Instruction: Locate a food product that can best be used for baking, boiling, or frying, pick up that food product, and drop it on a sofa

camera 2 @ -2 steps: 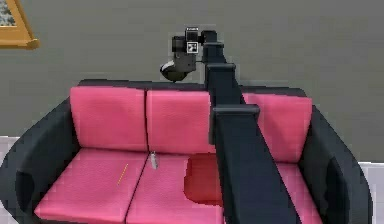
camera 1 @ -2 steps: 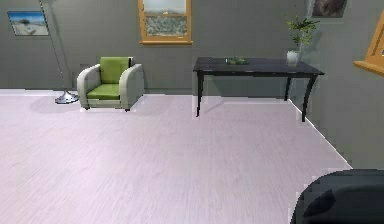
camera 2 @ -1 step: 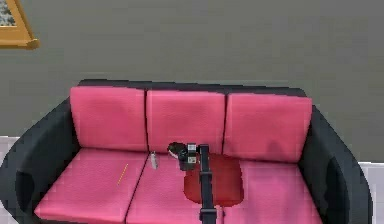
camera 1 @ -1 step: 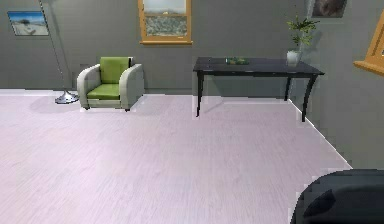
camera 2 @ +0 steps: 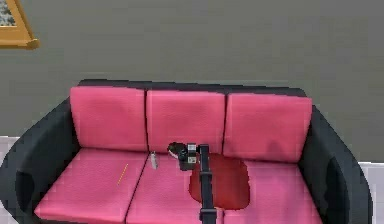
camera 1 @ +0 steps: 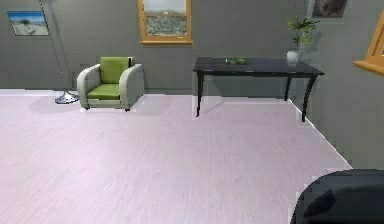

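Your arm [camera 2: 205, 195] reaches over the pink sofa [camera 2: 110, 125] seat; gripper [camera 2: 177, 151] beyond. You cannot tell what its fingers hold, nor whether the small grey thing [camera 2: 155, 160] beside it is the food. Likely firm, rounded, fairly heavy: grasp it across the middle.

We see the arm [camera 2: 205, 190] reaching onto the dark sofa [camera 2: 30, 165] with pink cushions, gripper [camera 2: 178, 151] at the middle seat. Small grey thing [camera 2: 155, 160] just left of it. Can't tell if anything's held. Framed window [camera 2: 12, 25] on the wall, top left.
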